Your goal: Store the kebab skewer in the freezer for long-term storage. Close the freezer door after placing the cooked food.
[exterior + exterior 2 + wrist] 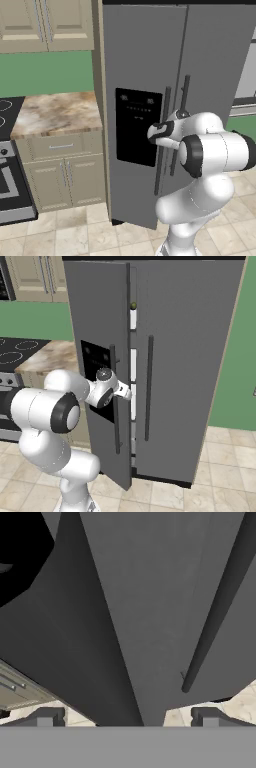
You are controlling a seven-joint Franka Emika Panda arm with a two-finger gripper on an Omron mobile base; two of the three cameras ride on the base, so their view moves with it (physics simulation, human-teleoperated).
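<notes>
The claw (128, 717) stands with its jaws wide apart, nothing gripped between them, pressed up close to the freezer door (135, 75). That door stands slightly ajar, and its edge runs right between the two fingertips (47, 717) in the hand view. Its long dark handle (114, 401) sits just beside the claw; the black dispenser panel (137, 125) lies to the claw's left. Through the narrow gap beyond the claw, white shelves of the freezer (133, 363) show. The skewer cannot be made out. A small green fruit (133, 306) sits high above the claw on a top shelf
</notes>
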